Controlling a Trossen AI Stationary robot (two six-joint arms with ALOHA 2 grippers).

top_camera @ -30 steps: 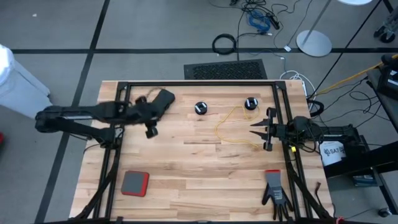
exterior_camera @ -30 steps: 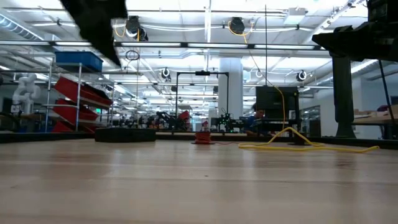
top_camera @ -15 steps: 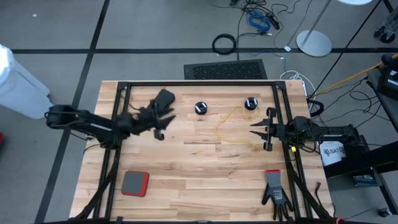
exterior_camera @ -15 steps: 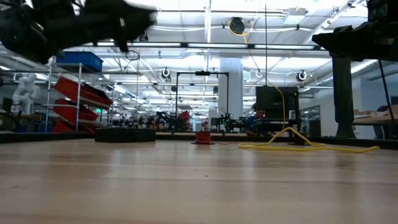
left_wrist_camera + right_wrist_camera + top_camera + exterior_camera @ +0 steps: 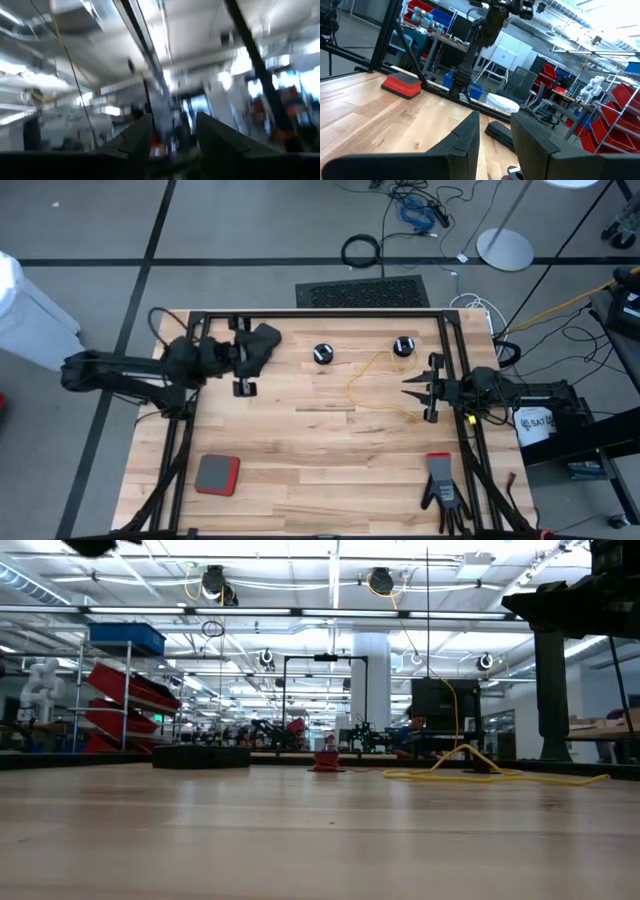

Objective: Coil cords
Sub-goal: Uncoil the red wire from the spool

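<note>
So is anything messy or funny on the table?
Yes. The yellow cord sprawls in loose loops beside its black reel, not coiled. The left gripper is tipped up, its camera seeing ceiling and the room beyond. The right gripper waits by the cord, holding nothing.

Very little lettering can be read; a white label (image 5: 534,423) on the dark equipment just off the table's right edge, beside the right arm's base, carries dark characters that look like "SAT", though the rest is too small to make out; nothing else bears legible text.
</note>
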